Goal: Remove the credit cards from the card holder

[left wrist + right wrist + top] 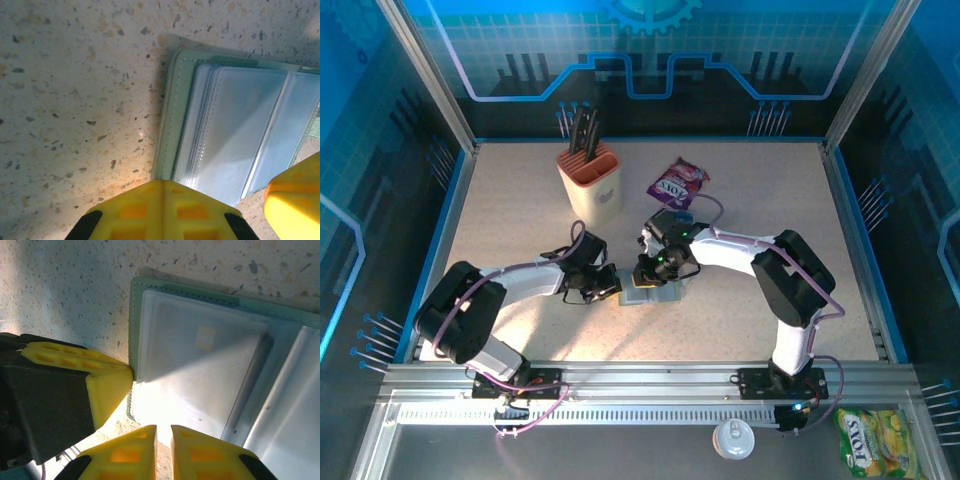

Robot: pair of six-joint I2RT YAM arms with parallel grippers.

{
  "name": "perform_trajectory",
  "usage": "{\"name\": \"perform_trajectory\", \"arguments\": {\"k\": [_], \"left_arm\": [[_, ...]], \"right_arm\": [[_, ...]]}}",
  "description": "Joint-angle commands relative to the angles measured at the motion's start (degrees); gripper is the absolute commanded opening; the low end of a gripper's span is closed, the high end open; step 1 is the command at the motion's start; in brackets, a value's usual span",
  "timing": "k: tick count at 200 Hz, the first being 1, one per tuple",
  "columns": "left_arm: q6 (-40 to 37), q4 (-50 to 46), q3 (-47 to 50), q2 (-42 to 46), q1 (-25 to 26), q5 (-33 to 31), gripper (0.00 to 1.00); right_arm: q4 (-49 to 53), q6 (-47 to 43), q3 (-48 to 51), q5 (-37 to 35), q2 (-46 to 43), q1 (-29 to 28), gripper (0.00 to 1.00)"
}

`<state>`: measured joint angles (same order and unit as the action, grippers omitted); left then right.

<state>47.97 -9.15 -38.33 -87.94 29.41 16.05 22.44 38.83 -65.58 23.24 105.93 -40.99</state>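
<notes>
**Card holder lying open between both grippers, no cards spotted yet**

The card holder is laid open and flat around the middle of the table, with its long axis running roughly left to right across the robot's front. It's hemmed in at one corner. The left gripper is parked at the left short edge with its tip touching the stitched rim. Its fingers are pressed together, most likely with the thin rim between them. The right gripper is set at the adjoining long edge of that same panel, just beside the left tip. Its fingers are only a crack apart, and nothing can be seen caught in the crack.

So the pockets lie straight ahead of the right fingers. The right arm is judged the better placed for pulling, while the left looks suited to holding the thing down.

Contents: only clear plastic sleeves are made out inside, stacked on the panel nearest the grippers, with another flap past the fold. No credit cards in blue, red or orange can be picked out. A small pale square is seen under the top sleeve, but what it is can't be told.

Further back, a knife block is stood with dark-handled knives stuck in it. A purple snack packet is lying near it.
</notes>
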Motion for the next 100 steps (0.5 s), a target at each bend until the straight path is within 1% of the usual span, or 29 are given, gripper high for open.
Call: {"name": "perform_trajectory", "arguments": {"k": [1, 25, 100], "left_arm": [[-0.2, -2.2, 0.5, -1.2, -0.2, -0.8, 0.0], [-0.4, -2.2, 0.6, -1.8, -0.3, -1.2, 0.0], [0.6, 0.6, 2.8, -2.0, -0.3, -1.6, 0.0]], "right_arm": [[-0.2, 0.5, -1.8, 1.8, 1.6, -0.6, 0.19], [-0.2, 0.7, -2.0, 1.7, 2.3, -0.8, 0.24], [-0.6, 1.0, -1.3, 1.0, 3.8, -0.7, 0.28]]}}
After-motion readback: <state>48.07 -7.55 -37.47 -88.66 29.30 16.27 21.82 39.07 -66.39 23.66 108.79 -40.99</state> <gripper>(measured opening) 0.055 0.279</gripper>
